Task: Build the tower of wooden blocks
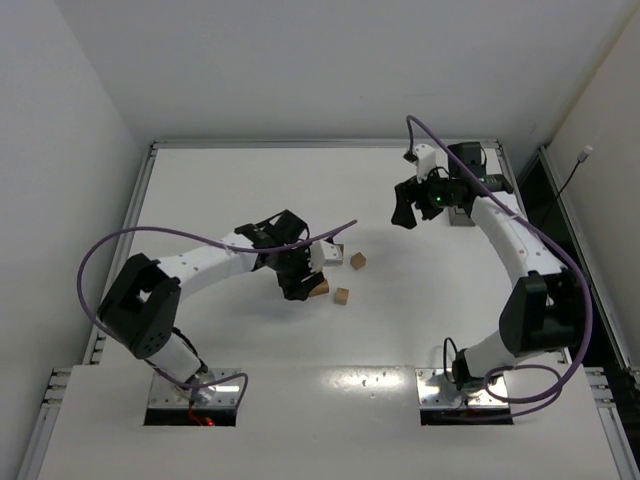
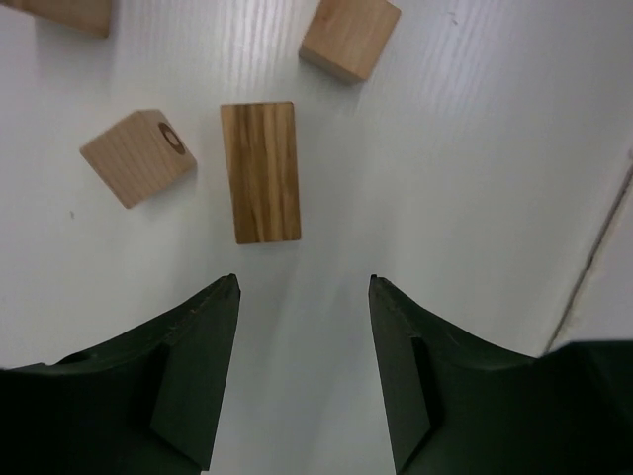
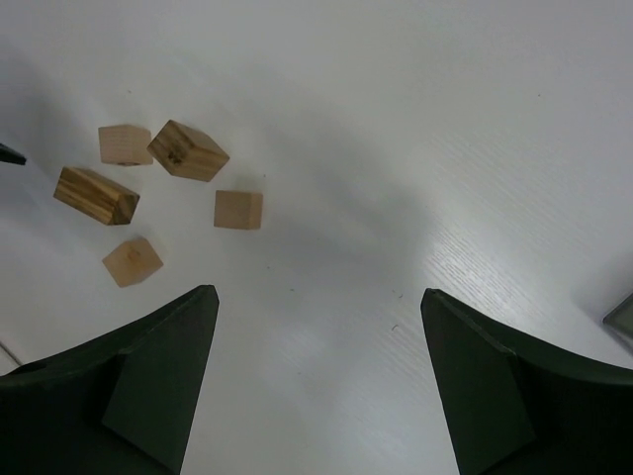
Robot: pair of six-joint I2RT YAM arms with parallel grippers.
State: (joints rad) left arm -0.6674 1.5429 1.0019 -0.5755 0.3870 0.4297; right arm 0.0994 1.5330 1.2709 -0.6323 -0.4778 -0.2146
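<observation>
The flat white table [image 1: 250,190] carries two white-and-black jointed arms, the left arm [image 1: 200,262] bent in over the middle and the right arm [image 1: 510,235] arched along the right side. The dark left gripper [image 2: 304,285] hangs low over the tabletop with its jaws apart and nothing between them, while the dark right gripper [image 3: 317,294], well away from the blocks, has its jaws spread wide around bare air. The small light-brown wood blocks [image 3: 238,209] lie in a loose cluster near the table's middle: the longer striped-grain block [image 2: 260,171] lies flat just ahead of the left fingertips, a knot-marked cube [image 2: 136,156] is just beside it, and a plain cube [image 2: 349,37] is farther on.
</observation>
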